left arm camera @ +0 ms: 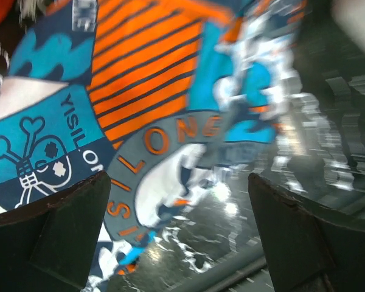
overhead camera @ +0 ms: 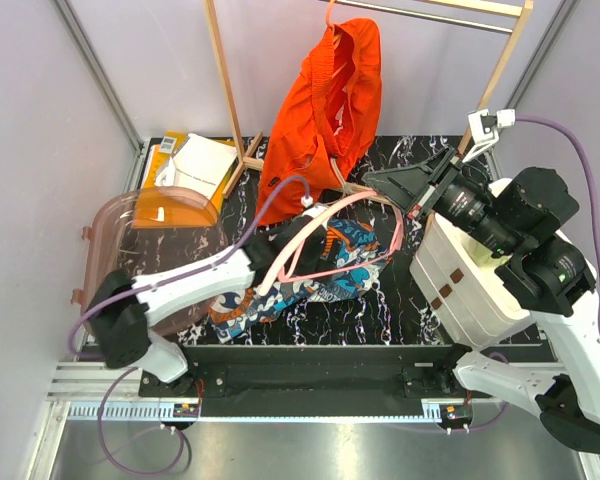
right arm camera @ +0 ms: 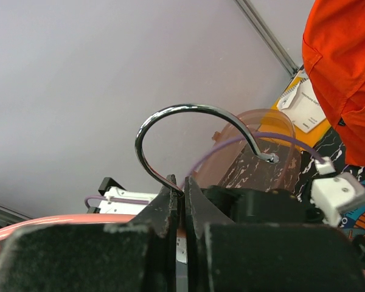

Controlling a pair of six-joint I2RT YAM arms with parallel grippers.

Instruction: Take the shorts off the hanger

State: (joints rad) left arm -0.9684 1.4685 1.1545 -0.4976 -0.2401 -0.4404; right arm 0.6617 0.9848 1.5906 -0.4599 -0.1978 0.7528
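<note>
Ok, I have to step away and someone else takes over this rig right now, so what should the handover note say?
Left gripper: open, jaws wide over the cloth shorts patterned in blue, orange and white, holding nothing.
Right gripper: shut on the pink hanger at the base of its chrome hook.
Patterned shorts: lying on the black marbled table, with the hanger held up above them. Whether they are fully free of it cannot be told.
Plain bright orange shorts: hanging on the wooden rack at the back.
Still to do: pick up the patterned shorts with the left gripper.
</note>
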